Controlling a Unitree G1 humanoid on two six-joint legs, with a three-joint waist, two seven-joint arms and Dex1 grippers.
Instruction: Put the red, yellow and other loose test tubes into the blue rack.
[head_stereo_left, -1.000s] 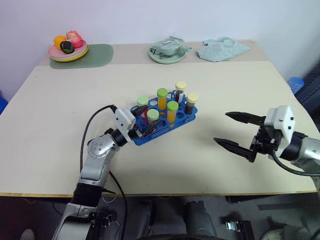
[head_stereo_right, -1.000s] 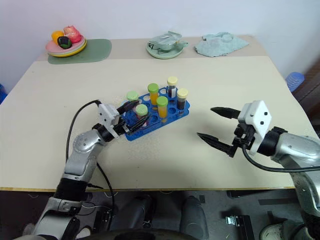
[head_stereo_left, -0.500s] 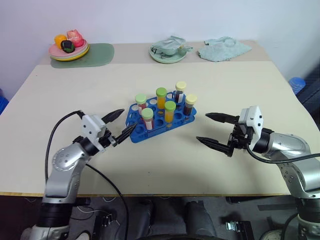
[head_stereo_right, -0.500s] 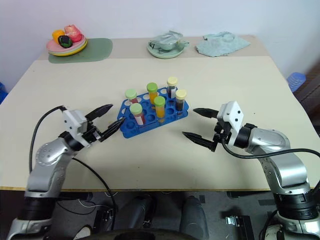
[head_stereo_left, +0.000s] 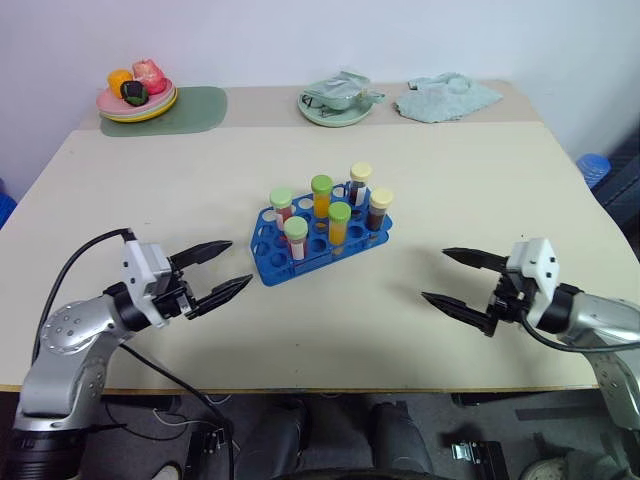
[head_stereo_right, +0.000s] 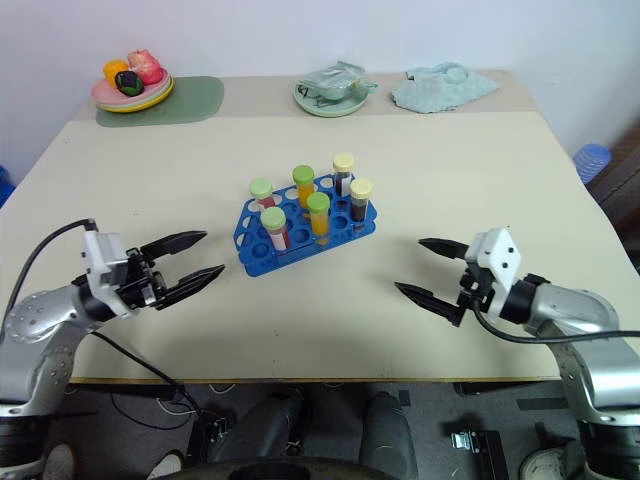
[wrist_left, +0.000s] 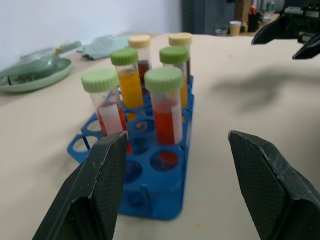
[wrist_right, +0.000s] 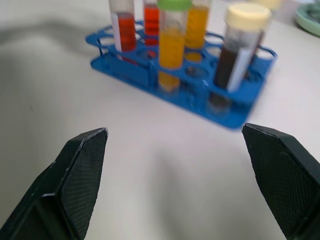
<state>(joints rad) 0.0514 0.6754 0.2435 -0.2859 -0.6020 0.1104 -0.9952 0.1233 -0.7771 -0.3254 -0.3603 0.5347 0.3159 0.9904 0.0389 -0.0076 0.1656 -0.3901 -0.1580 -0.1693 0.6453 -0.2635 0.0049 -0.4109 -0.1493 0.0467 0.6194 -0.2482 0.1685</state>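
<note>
Now that the left gripper (head_stereo_left: 218, 271) has backed off the rack (head_stereo_left: 322, 238) with fingers apart and empty, and the right gripper (head_stereo_left: 462, 281) hangs wide open too, all six tubes (head_stereo_left: 339, 223) stand racked mid-table, so looks done.

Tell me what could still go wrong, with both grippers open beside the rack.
1. The six tubes stand tall and close together in the light-looking rack; a sweep from the open left gripper or right gripper could tip them or shove the rack.
2. No loose tube shows on the table, so reaching in again would likely disturb seated tubes for nothing.
</note>
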